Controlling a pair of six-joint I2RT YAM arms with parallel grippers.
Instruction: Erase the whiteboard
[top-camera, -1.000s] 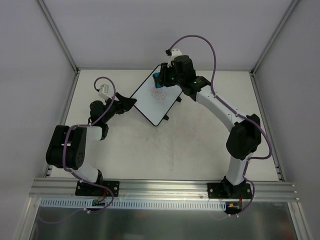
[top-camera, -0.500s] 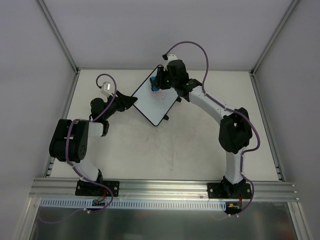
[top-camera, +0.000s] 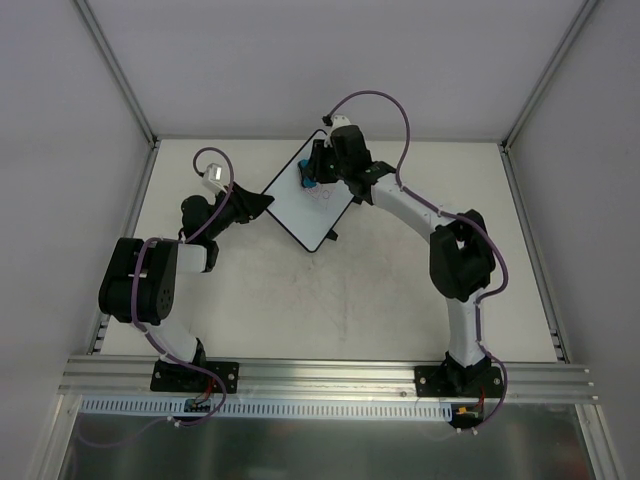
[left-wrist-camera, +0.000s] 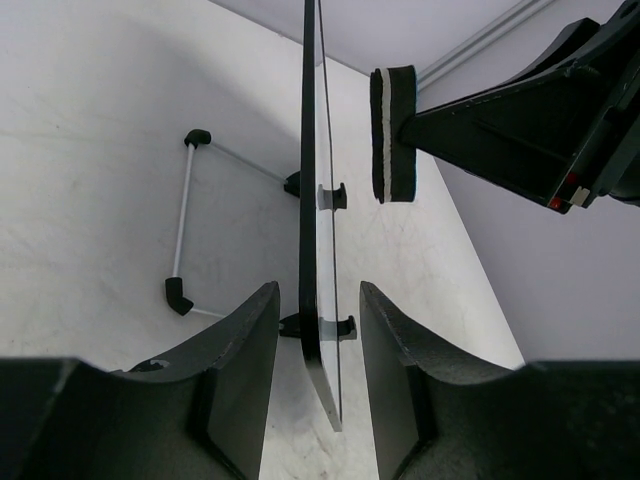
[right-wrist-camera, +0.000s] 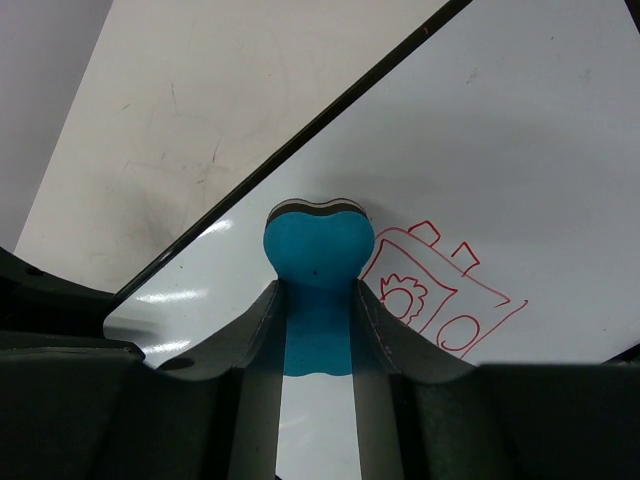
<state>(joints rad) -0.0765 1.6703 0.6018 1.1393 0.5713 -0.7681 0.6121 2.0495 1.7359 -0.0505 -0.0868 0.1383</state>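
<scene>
Right gripper (right-wrist-camera: 315, 290): fingers pressed onto the waist of the blue eraser (right-wrist-camera: 318, 245), felt face toward the whiteboard (right-wrist-camera: 520, 130). In the left wrist view a sliver of gap shows between felt and board, so I judge it just off the surface, not yet rubbing. A red drawing (right-wrist-camera: 440, 295), train-like, lies just beside the eraser and looks unwiped.

Left gripper (left-wrist-camera: 317, 295): fingers straddle the board's near edge, one on each face. I cannot tell whether they clamp it or only bracket it. The board stands propped on a wire stand (left-wrist-camera: 180, 215), at the far middle of the table (top-camera: 350, 290).

Step in hand: eraser brought to the board, wiping barely begun. Next move calls for pressing the felt flat to the face and sweeping sideways across the red lines, with the left side steadying the board against the push.
</scene>
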